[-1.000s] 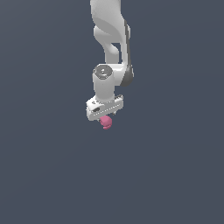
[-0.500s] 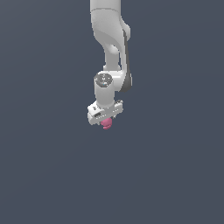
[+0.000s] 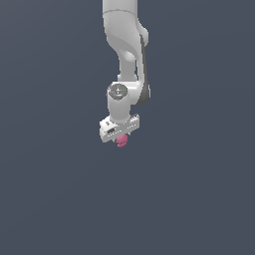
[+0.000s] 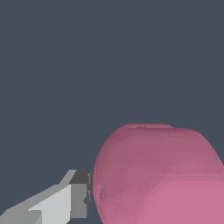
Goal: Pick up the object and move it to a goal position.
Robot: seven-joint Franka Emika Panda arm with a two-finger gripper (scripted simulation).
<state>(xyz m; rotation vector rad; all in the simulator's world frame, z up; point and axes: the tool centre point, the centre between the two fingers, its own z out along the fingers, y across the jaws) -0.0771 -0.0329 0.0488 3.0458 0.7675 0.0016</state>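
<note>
Pink-magenta and smoothly rounded, the small lump [image 3: 122, 142] rests on the surface just under the white robot gripper [image 3: 121, 140] in the exterior view, only its lower part peeking out below the white crossbar of the hand, with flat dark slate-grey background [image 3: 50, 189] all around it and beneath it. No brand, label or legible writing shows anywhere; a few tiny dark marks on the crossbar and a small round cap on the white jointed arm [image 3: 124, 45] are too small to read. In the wrist view the lump [image 4: 162, 175] fills much of the picture and is cut off by the frame edge, and one grey-and-white finger pad [image 4: 80, 194] presses against its side. The opposite finger is out of sight, yet the gripper seems closed around the lump, not yet lifting it.
</note>
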